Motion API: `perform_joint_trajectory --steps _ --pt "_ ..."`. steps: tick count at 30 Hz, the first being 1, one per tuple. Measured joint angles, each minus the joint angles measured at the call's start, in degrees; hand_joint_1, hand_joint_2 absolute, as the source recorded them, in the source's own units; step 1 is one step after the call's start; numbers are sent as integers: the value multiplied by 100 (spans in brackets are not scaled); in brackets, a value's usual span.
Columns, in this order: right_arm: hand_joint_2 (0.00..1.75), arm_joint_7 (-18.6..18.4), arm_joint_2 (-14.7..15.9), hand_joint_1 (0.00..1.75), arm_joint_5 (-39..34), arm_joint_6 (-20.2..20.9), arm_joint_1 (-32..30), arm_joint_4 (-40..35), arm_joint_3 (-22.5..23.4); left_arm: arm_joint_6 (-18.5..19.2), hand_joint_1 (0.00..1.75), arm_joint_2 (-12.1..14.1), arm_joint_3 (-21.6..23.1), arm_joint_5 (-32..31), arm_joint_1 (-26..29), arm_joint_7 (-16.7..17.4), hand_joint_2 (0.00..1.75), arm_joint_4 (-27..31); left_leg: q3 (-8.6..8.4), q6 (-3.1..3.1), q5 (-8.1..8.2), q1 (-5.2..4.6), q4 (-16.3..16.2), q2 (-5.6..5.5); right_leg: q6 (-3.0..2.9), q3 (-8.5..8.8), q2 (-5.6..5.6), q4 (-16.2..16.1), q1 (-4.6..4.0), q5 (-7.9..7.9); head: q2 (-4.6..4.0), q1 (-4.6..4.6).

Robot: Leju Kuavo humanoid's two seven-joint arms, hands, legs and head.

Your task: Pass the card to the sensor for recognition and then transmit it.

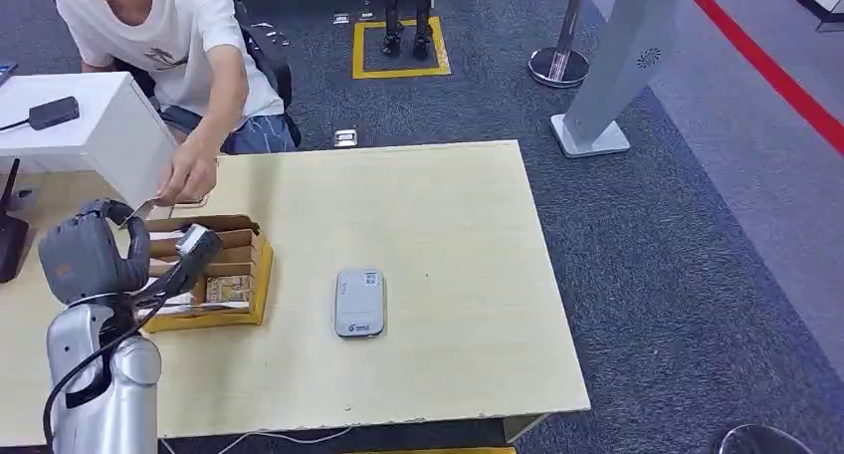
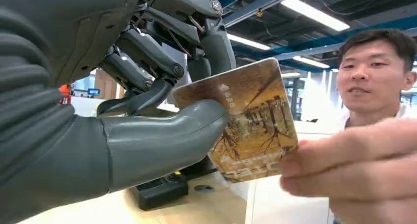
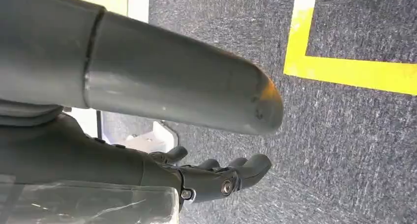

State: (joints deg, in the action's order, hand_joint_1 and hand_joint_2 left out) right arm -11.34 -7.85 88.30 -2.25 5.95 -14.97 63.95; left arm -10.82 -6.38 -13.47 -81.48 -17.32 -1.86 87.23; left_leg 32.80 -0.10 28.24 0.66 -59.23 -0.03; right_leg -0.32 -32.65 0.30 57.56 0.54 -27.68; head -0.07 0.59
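Left hand (image 2: 147, 126) pinching card (image 2: 251, 121) upright toward person's hand (image 2: 354, 170) for handover; right hand (image 3: 216, 177) hanging, holding nothing.

Robot body: silver cylindrical left arm (image 1: 105, 389) with a black cable looped alongside, grey ribbed wrist cover, and left hand (image 2: 147, 101) with thick smooth grey thumb and darker, screw-jointed metal fingers (image 2: 147, 52); right hand (image 3: 196, 135) likewise grey-thumbed with dark, screw-fastened fingers.
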Motion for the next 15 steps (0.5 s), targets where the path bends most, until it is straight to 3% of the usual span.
perform_joint_trajectory --steps 15 --pt "0 0 0 0 0 2 2 0 0 4 175 0 -114 -20 -104 -11 175 -70 0 0 1 0 0 3 0 -4 5 0 0 0 0 0"
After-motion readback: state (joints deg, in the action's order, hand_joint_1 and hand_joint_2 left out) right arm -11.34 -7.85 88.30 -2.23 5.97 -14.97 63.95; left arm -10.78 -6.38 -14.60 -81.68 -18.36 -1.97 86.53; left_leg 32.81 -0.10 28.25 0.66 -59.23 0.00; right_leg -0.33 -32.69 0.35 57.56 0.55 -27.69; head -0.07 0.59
